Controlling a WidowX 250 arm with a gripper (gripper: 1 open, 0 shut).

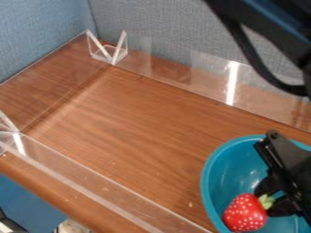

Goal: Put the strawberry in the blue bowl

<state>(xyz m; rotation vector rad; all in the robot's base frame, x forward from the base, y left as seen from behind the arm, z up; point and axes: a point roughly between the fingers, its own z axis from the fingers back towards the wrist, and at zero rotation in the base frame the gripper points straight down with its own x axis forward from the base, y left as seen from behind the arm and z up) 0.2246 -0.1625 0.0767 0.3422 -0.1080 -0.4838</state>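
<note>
At the bottom right corner of the wooden table sits the large teal-blue bowl (231,177). The red strawberry (245,214), green top pointing right, hangs at the bowl's near rim. My black gripper (270,199) comes in from the right over the bowl and is shut on the strawberry's leafy end. Part of the gripper runs out of the frame at the right edge.
Low clear acrylic walls (183,68) fence the wooden table (122,127) at the back, left and front. A black cable and arm part (261,41) hang at the top right. A grey-blue wall stands behind.
</note>
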